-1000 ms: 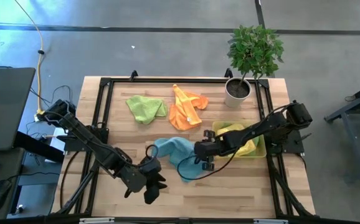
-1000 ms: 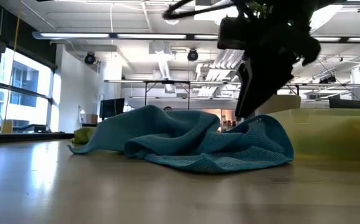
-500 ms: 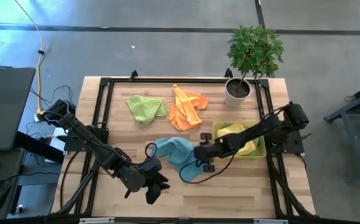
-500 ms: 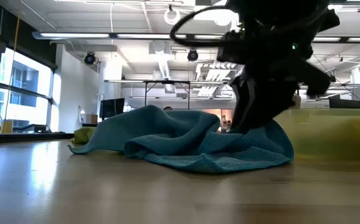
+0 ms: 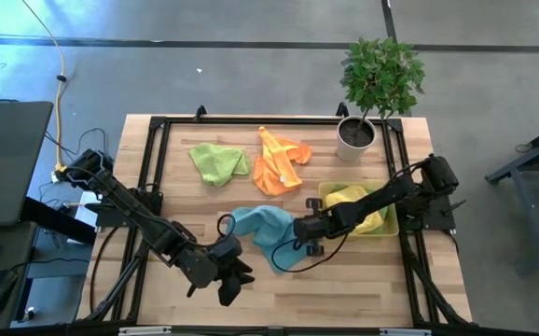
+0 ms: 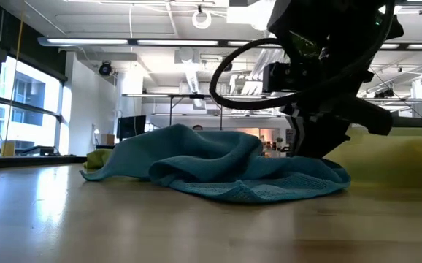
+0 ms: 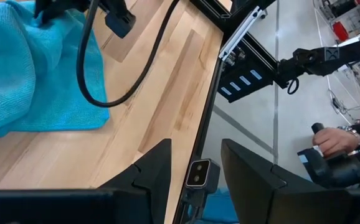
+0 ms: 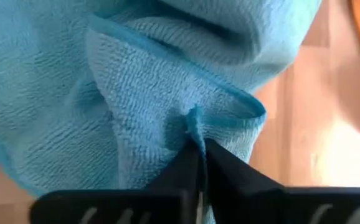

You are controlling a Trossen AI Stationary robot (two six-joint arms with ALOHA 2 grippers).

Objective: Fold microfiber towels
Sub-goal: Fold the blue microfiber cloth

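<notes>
Right claw (image 8: 198, 163) clamped on teal towel's (image 5: 258, 227) edge, near counter (image 5: 344, 289) centre; left claw (image 7: 195, 163) apart, hovering at 7 o'clock

A rumpled teal towel (image 5: 260, 229) lay mid-worktop; lime (image 5: 215, 161) and orange (image 5: 279, 161) towels lay crumpled behind, yellow ones (image 5: 367, 213) bunched rightward

We are seeing a teal blue towel (image 5: 262, 227), a lime green towel (image 5: 215, 162), an orange towel (image 5: 279, 163) and a yellow towel (image 5: 367, 217) showing against the pale wood-grain worktop (image 5: 344, 280) with black framing.
</notes>
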